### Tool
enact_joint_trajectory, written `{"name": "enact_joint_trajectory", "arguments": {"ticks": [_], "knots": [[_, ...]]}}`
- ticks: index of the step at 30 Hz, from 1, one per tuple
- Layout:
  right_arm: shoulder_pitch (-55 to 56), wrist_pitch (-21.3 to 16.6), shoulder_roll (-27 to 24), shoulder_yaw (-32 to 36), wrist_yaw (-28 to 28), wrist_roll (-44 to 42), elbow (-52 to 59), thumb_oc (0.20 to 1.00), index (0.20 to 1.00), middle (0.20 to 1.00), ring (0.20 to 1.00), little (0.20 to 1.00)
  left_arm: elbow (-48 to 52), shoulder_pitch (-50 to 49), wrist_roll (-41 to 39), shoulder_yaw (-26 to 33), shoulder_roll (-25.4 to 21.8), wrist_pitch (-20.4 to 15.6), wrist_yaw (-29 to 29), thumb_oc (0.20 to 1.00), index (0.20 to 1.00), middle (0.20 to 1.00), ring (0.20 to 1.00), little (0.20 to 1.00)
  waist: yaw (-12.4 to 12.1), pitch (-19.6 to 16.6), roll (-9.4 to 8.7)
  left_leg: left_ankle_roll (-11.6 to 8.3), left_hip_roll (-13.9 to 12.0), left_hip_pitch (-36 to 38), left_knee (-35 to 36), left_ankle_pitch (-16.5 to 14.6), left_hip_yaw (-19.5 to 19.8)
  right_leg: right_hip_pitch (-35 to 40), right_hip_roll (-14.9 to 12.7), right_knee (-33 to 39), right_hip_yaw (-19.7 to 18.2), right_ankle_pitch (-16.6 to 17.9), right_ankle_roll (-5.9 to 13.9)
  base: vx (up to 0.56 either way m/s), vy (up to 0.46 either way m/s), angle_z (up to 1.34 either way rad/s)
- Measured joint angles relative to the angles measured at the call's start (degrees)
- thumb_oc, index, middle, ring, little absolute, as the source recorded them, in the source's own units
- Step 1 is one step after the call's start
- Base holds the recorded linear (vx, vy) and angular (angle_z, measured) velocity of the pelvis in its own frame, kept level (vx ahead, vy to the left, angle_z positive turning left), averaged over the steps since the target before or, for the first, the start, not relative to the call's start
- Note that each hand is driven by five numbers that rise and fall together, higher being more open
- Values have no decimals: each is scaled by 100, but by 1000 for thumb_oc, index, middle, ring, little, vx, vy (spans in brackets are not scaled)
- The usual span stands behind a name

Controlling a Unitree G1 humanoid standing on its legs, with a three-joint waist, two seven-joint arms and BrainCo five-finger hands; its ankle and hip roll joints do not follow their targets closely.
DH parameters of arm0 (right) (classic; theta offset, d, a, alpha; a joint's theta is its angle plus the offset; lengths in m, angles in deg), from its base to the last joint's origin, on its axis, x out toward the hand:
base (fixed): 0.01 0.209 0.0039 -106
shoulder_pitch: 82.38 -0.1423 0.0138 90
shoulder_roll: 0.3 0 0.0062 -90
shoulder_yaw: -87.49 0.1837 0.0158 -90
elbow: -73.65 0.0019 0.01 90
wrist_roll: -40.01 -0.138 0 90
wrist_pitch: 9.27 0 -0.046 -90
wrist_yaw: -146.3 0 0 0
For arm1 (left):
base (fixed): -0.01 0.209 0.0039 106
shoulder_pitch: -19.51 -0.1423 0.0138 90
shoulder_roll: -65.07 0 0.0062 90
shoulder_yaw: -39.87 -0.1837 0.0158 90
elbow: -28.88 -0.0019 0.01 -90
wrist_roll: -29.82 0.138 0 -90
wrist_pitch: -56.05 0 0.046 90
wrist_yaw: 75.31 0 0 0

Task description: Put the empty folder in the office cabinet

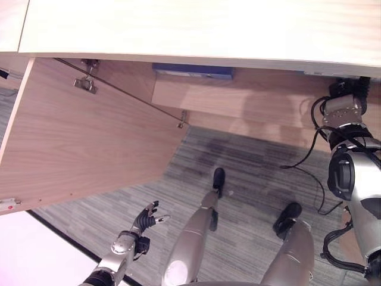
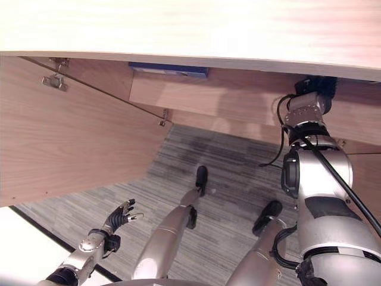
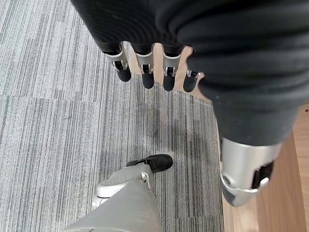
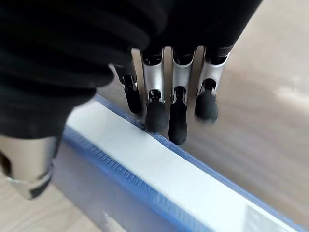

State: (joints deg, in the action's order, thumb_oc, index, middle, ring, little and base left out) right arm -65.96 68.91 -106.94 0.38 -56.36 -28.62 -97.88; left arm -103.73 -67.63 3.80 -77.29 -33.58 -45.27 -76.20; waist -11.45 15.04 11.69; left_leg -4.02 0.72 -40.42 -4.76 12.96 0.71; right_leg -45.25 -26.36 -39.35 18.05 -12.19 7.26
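Looking down past the pale cabinet top [image 1: 196,27] that runs across the upper part of the frame, and there's the blue folder [image 1: 191,71], top centre, lying on the wooden shelf [image 1: 238,95] just under that top edge. The cabinet door [image 1: 83,137] stands swung wide at the left of the frame, its metal hinge [image 1: 87,82] showing near the upper left.

Over at the upper right, the right arm reaches up into the cabinet, and the right hand [image 4: 169,104] shows up close in its wrist view: fingers straight and relaxed, side by side, dark tips resting at the far edge of the folder [image 4: 159,179], whose white spine label and blue cover run across the lower frame. Nothing curled round it, thumb off to the lower left.

Down at the lower left, the left hand [image 1: 147,217] hangs over the grey striped carpet [image 1: 250,173], fingers spread loose and holding nothing.
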Motion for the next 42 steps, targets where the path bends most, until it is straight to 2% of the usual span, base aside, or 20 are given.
{"name": "enact_joint_trajectory", "arguments": {"ticks": [5, 6, 9, 10, 12, 13, 16, 19, 26, 31, 33, 37, 38, 40, 42], "knots": [[403, 97, 213, 166, -51, -1, -155, 1000, 1000, 1000, 1000, 1000, -42, 1, 3, -5, 17, 22, 33, 1000, 1000, 1000, 1000, 1000, 17, -34, -75, -2, -11, 222, 29, 27, -13, 223, 29, 50, 2, 44, -32, -32, 7, -1], [599, 99, 245, 206, -63, -2, -192, 1000, 1000, 1000, 1000, 1000, -90, 15, 3, -3, 71, 64, 47, 1000, 1000, 1000, 1000, 1000, 31, -38, -80, 14, -30, 335, 35, -70, -16, 375, 23, 85, 32, 20, 9, 0, 0, 0], [1737, 131, 639, 767, -322, 0, -369, 1000, 1000, 1000, 1000, 1000, -338, -69, 16, -4, 224, 138, 48, 1000, 1000, 1000, 1000, 1000, -2, -277, -250, 17, -78, 781, 174, -40, 53, 930, 118, 357, 166, 60, 16, 36, -2, -2], [1988, 171, 840, 892, -565, -11, -687, 1000, 1000, 1000, 1000, 1000, -413, -129, 56, -13, 242, 144, 51, 1000, 1000, 1000, 1000, 1000, 22, -366, -319, 32, -79, 950, 257, -61, 22, 1087, 134, 447, 159, 66, 29, 72, 3, -1], [2180, 222, 1008, 880, -657, -5, -635, 1000, 1000, 1000, 1000, 1000, -493, -130, 65, -32, 257, 156, 57, 1000, 1000, 1000, 1000, 1000, 63, -439, -319, -3, -91, 974, 267, -105, 17, 1132, 164, 504, 159, 73, 34, 59, 2, -5], [2508, 242, 1163, 942, -679, 2, -580, 1000, 1000, 1000, 1000, 1000, -693, -88, 190, 35, 370, 174, 79, 1000, 1000, 1000, 1000, 1000, 60, -474, -313, 51, -97, 1130, 269, -94, 31, 1347, 179, 602, 207, 115, 72, 31, 6, 0], [2593, 256, 1409, 914, -742, 4, -597, 1000, 1000, 1000, 1000, 1000, -1052, -218, 282, 53, 479, 215, 140, 1000, 1000, 1000, 1000, 1000, 80, -584, -320, 55, -94, 1291, 287, -121, 12, 1530, 197, 708, 212, 133, 76, 19, 27, -3], [2483, 253, 1259, 904, -718, 7, -591, 1000, 1000, 1000, 1000, 1000, -1361, -300, 296, 78, 455, 220, 156, 1000, 1000, 1000, 1000, 1000, -16, -669, -264, 54, -89, 1341, 352, -105, 12, 1553, 190, 713, 214, 136, 60, -1, 32, 1], [2311, 255, 1057, 817, -600, 41, -417, 1000, 1000, 1000, 1000, 1000, -1399, -360, 523, 97, 447, 212, 151, 1000, 1000, 1000, 1000, 1000, -37, -675, -252, 50, -89, 1344, 337, -100, 11, 1553, 191, 693, 204, 141, 68, 0, 0, 0], [3148, 254, 1194, 544, -159, 419, 335, 1000, 1000, 1000, 1000, 1000, -1476, -370, 673, 441, 702, 225, 106, 1000, 1000, 1000, 1000, 1000, -5, -660, -255, 45, -112, 1866, 372, -187, 116, 2318, 268, 1032, 434, 174, 151, 53, 12, 8], [4036, 234, 1624, 173, 165, 774, 1216, 1000, 1000, 1000, 1000, 1000, -1473, -517, 674, 728, 857, 236, 34, 1000, 1000, 1000, 1000, 1000, 110, -664, -425, 2, -204, 2201, 434, -313, 96, 2772, 420, 1400, 502, 224, 156, 38, 45, -12], [4822, 205, 2319, 55, 499, 950, 1661, 1000, 1000, 1000, 1000, 1000, -1850, -579, 680, 1031, 1011, 278, 13, 1000, 1000, 1000, 1000, 1000, 429, -708, -747, -5, -315, 2592, 580, -361, -32, 3249, 617, 1903, 501, 406, 184, 22, 57, -22], [5267, 181, 2497, -151, 608, 979, 2042, 1000, 1000, 1000, 1000, 1000, -1926, -566, 682, 1169, 1059, 272, 10, 1000, 1000, 1000, 1000, 1000, 576, -746, -874, -2, -327, 2778, 691, -360, -100, 3426, 677, 2128, 492, 510, 230, 50, 110, -17], [6174, 186, 2464, -634, 919, 1425, 3062, 1000, 1000, 1000, 1000, 1000, -2045, -549, 737, 1450, 1160, 279, 29, 1000, 1000, 1000, 1000, 1000, 649, -753, -971, 21, -315, 3119, 791, -388, -174, 3852, 732, 2480, 518, 688, 295, 66, 84, -18], [6746, 214, 2463, -841, 1125, 1713, 3476, 1000, 1000, 1000, 1000, 1000, -2056, -642, 819, 1619, 1155, 276, 22, 1000, 1000, 1000, 1000, 1000, 734, -799, -1079, 38, -284, 3482, 891, -482, -208, 4255, 740, 2688, 543, 738, 338, 72, 9, -10]]}}
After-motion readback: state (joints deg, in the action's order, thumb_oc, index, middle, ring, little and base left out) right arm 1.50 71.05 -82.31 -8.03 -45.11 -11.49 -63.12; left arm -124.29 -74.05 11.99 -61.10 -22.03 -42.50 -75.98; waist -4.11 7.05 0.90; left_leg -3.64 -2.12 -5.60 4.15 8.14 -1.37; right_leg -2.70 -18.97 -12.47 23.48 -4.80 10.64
